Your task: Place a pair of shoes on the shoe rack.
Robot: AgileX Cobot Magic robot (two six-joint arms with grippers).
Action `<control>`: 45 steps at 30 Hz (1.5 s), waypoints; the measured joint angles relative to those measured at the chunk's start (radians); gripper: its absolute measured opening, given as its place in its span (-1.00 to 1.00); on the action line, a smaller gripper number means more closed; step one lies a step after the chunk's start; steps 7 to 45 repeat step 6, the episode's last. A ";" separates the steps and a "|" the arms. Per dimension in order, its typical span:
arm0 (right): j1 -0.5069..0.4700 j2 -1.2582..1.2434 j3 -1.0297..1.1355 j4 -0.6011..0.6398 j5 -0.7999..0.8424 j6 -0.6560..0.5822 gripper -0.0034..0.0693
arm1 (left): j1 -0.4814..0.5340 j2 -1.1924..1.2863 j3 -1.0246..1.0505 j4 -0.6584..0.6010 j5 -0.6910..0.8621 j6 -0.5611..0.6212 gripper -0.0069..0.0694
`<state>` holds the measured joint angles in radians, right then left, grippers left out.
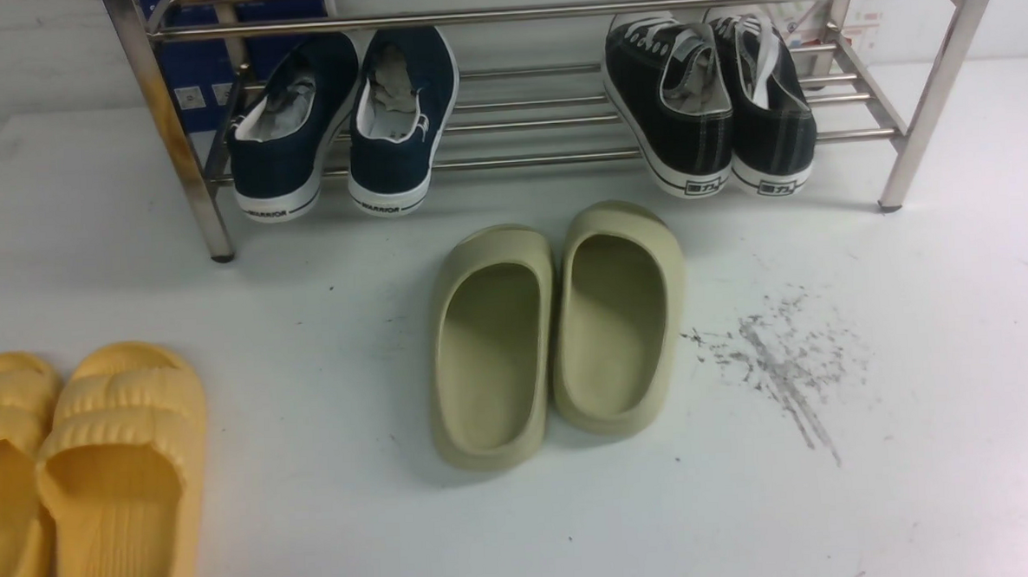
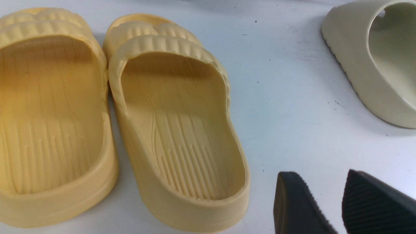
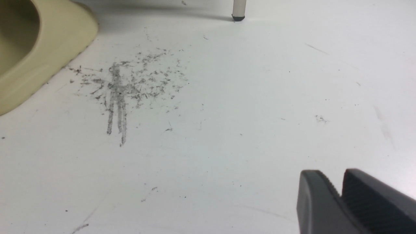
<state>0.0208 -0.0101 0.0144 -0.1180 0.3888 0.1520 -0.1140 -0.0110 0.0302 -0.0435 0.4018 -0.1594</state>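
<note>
The pair of shoes, two black canvas sneakers point(image 1: 675, 99) point(image 1: 771, 104) with white laces and soles, sits side by side on the lower bars at the right end of the steel shoe rack point(image 1: 537, 14), heels toward me. Neither arm shows in the front view. In the left wrist view my left gripper point(image 2: 320, 175) hangs open over bare floor, with nothing between its fingers. In the right wrist view my right gripper point(image 3: 333, 174) hovers above the floor with only a narrow gap at its tips, holding nothing.
Navy WARRIOR sneakers point(image 1: 342, 122) rest on the rack's left end. Olive-green slides point(image 1: 559, 330) lie on the floor before the rack. Yellow slides point(image 1: 115, 479) point(image 2: 175, 123) lie near the left gripper. Grey scuff marks point(image 3: 123, 87) and a rack leg point(image 3: 239, 9) show ahead of the right gripper.
</note>
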 joint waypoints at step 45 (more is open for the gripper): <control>0.000 0.000 0.000 0.000 0.000 0.000 -0.43 | 0.000 0.000 0.000 0.000 0.000 0.000 -0.19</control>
